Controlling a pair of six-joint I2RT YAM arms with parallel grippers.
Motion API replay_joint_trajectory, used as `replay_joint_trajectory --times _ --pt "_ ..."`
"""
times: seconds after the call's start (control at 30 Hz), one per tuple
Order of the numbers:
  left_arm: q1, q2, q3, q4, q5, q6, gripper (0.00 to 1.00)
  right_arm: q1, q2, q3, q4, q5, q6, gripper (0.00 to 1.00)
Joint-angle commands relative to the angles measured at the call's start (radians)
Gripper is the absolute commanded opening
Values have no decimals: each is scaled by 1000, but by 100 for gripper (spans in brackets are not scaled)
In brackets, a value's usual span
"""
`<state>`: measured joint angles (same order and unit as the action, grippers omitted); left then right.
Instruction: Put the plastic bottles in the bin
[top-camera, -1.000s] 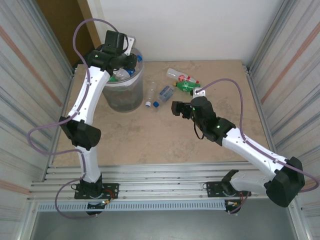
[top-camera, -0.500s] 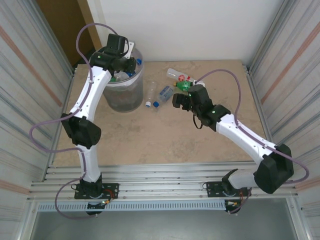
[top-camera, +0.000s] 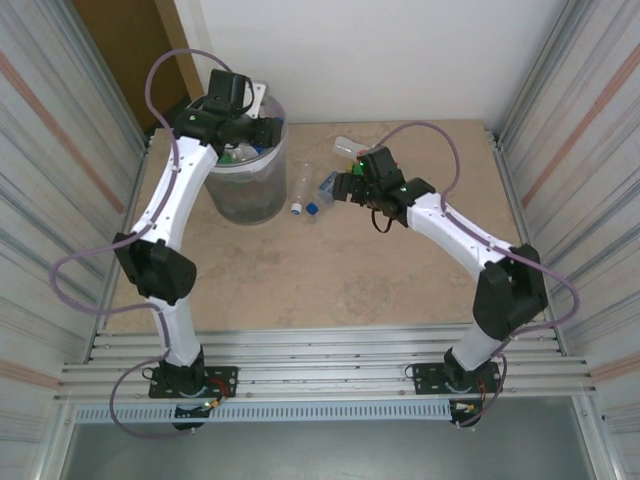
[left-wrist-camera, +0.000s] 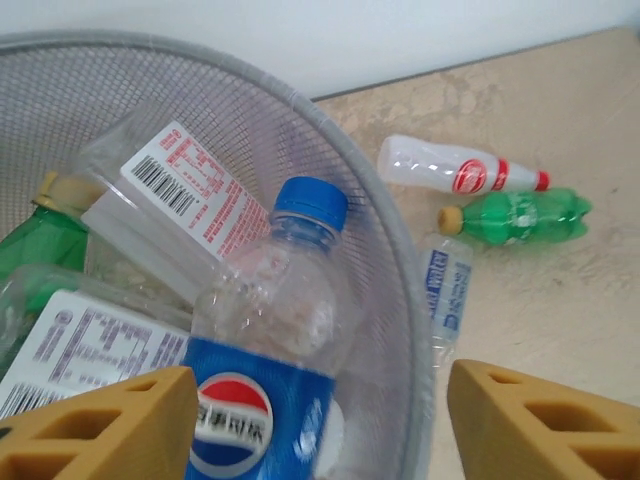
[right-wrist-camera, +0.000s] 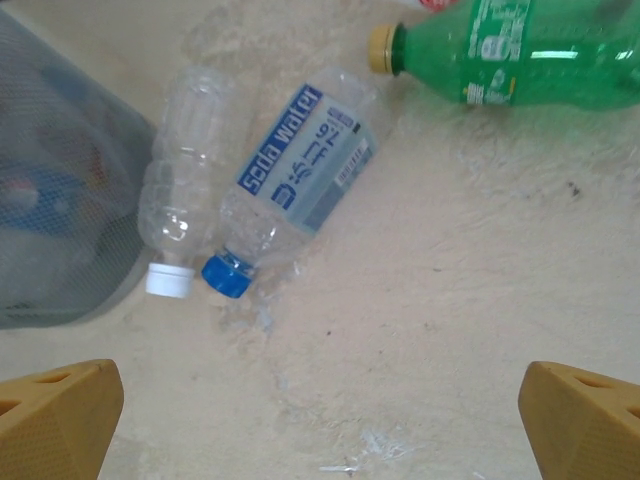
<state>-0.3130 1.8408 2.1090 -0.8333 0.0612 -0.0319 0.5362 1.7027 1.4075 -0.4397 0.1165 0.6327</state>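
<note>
From its base at 7 o'clock in the top view, the left arm (top-camera: 165, 215) rises steeply and stretches up to 11 o'clock. There the left hand (top-camera: 258, 130) tips downward with its yellow fingers (left-wrist-camera: 100, 425) spread apart. The right arm (top-camera: 455, 235) climbs from 5 o'clock and bends at an elbow near 3 o'clock. Its forearm runs toward 12 o'clock, and the right hand (top-camera: 345, 188) faces down with its jaws spread wide.
</note>
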Motion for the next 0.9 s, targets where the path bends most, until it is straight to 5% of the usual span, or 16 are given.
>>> replay_joint_trajectory --times 0.0,0.3,0.47,0.87 --pt "7 -146 -77 105 30 -16 72 -19 74 67 -48 -66 64 99" --pt "6 -469 -524 375 37 -103 98 -19 254 201 -58 -63 126 98" --pt "7 -628 -755 510 29 -188 99 -19 360 300 -74 -36 168 99" --pt "6 -763 -976 583 -11 -272 99 -14 585 551 -108 5 209 98"
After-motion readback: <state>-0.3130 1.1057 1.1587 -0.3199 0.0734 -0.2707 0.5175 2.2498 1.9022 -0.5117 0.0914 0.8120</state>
